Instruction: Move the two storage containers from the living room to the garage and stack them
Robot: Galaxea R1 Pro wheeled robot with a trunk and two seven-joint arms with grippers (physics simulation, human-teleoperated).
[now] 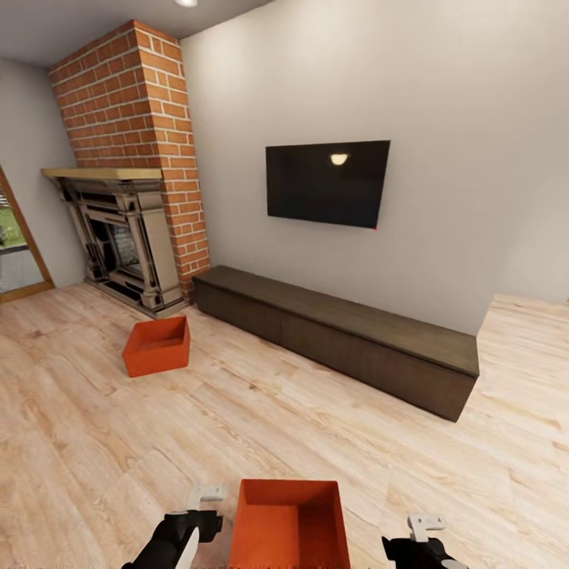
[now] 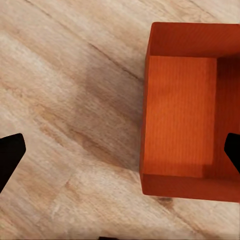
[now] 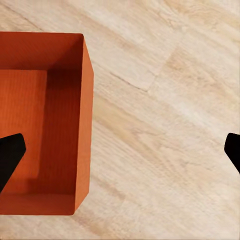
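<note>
Two storage containers stood in the living room — the near container (image 1: 289, 523) on the planks between the left gripper (image 1: 204, 506) and right gripper (image 1: 423, 528), both spread and empty, the far container (image 1: 157, 345) by the fireplace (image 1: 122, 241). Nothing moved to the garage yet.

- Floor (image 1: 95, 442): light wood planks, visible grain, low sheen.
- Near bin (image 1: 289, 525): orange-red, thin plain walls, matt; the wrist views show a fine ribbed texture on its inner faces.
- Far bin (image 1: 157, 345): same orange-red matt finish.
- Cabinet (image 1: 340, 340): dark brown wood, matt, faint grain.
- Fireplace (image 1: 134, 103): rough red brick with pale mortar joints; grey stone-like surround; light wood mantel.
- TV (image 1: 327, 182): black, glossy screen reflecting a lamp.
- Wall (image 1: 442, 118): plain, smooth, matt off-white.
- Left tool (image 1: 202, 506): black matt body, black fingers.
- Right tool (image 1: 425, 531): same finish.
</note>
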